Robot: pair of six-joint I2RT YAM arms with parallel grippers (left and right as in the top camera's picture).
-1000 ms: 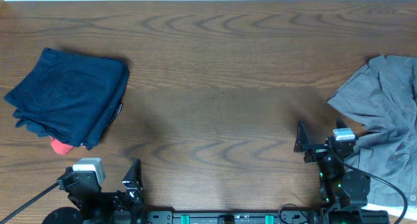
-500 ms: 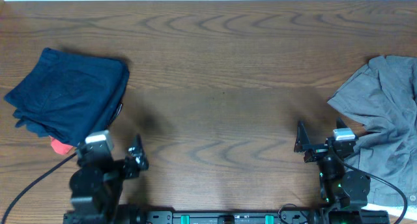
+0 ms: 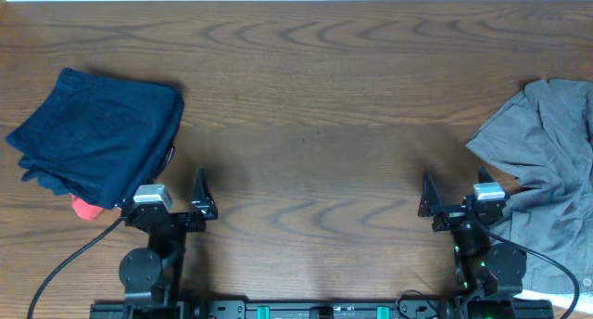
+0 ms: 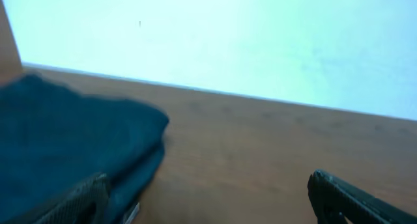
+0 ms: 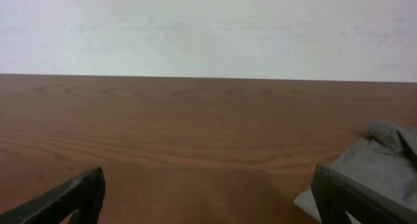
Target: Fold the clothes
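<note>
The folded navy blue shorts [image 3: 97, 138] lie at the left of the table, with a coral-red piece [image 3: 85, 208] poking out under their near edge. They also show at the left of the left wrist view [image 4: 71, 139]. A crumpled grey garment [image 3: 551, 161] lies at the right edge; its corner shows in the right wrist view [image 5: 371, 168]. My left gripper [image 3: 176, 198] is open and empty, just right of the shorts' near corner. My right gripper [image 3: 454, 197] is open and empty, just left of the grey garment.
The brown wooden table [image 3: 306, 106] spans the whole view. A white wall stands beyond its far edge [image 5: 208, 28]. The arm bases and cables sit along the near edge [image 3: 324, 310].
My left arm has swung forward and down from the near edge and turned, so its open gripper now sits beside the shorts' near corner. The right arm and both garments have not moved.
</note>
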